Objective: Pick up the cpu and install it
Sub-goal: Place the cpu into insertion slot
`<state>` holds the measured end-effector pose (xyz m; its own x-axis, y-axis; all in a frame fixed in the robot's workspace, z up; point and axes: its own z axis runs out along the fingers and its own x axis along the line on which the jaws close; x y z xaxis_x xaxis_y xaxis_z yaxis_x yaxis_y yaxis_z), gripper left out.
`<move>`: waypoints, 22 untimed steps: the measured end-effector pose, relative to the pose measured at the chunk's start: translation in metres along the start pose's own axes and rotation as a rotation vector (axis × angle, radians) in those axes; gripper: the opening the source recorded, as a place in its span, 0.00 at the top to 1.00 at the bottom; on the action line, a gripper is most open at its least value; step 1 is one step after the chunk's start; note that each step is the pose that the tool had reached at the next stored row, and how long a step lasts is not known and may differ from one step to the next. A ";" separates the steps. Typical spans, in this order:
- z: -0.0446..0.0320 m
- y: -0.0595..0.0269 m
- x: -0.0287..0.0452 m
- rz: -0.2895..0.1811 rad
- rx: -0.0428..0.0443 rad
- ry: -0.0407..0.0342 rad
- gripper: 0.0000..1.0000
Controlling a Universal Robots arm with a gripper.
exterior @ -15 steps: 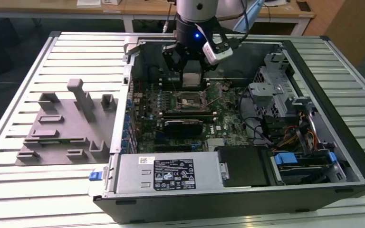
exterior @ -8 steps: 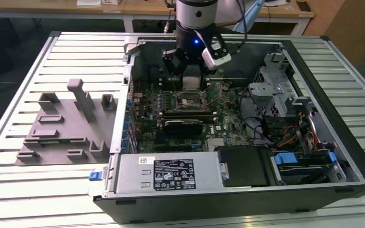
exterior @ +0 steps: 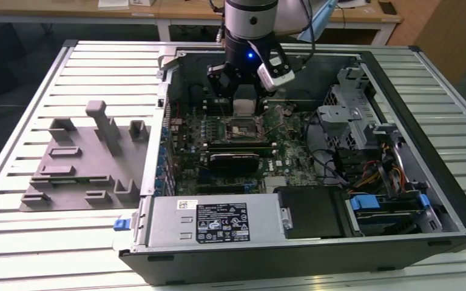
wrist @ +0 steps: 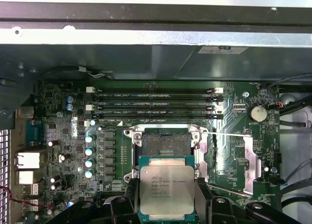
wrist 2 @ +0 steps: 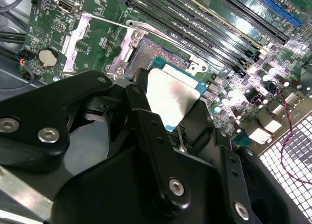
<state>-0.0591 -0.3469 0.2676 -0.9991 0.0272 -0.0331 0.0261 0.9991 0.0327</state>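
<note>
1. The pick-up was done: the cpu [wrist: 167, 189] sat in the hand [wrist: 166, 185], off the bench [exterior: 22, 230] and inside the open case [exterior: 427, 73].
2. The install was not done. In the first wrist view the socket [wrist: 163, 142] lay bare and empty, its contact field exposed.
3. The load plate [wrist: 243, 161] was swung back to one side of the socket and the thin lever [wrist: 225, 134] was released, so the socket looked ready to receive the chip.
4. The cpu was just beside the socket, not over it. In the first wrist view its far edge overlapped the socket's near frame. I judged it to hang above the board [wrist: 58, 112] rather than rest on it.
5. What was left, as I judged it: bringing the chip over the socket, seating it, and closing the plate and lever.
6. The hand was closed on the cpu, its black fingers [wrist: 130, 195] pressing two opposite edges. The metal top faced both wrist cameras and looked roughly parallel to the board.
7. In the second wrist view the cpu [wrist 2: 171, 98] showed between the fingers, with the socket [wrist 2: 155, 56] just past it.
8. In the exterior view the arm [exterior: 249, 24] came down from above into the case, hand [exterior: 245, 97] pointing down at the board, at the socket's [exterior: 241, 127] far side.
</note>
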 end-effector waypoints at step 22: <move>0.0007 0.0000 0.0000 0.230 0.0076 -0.0076 0.46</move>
<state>-0.0591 -0.3469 0.2668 -0.9665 0.2545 -0.0331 0.2535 0.9668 0.0327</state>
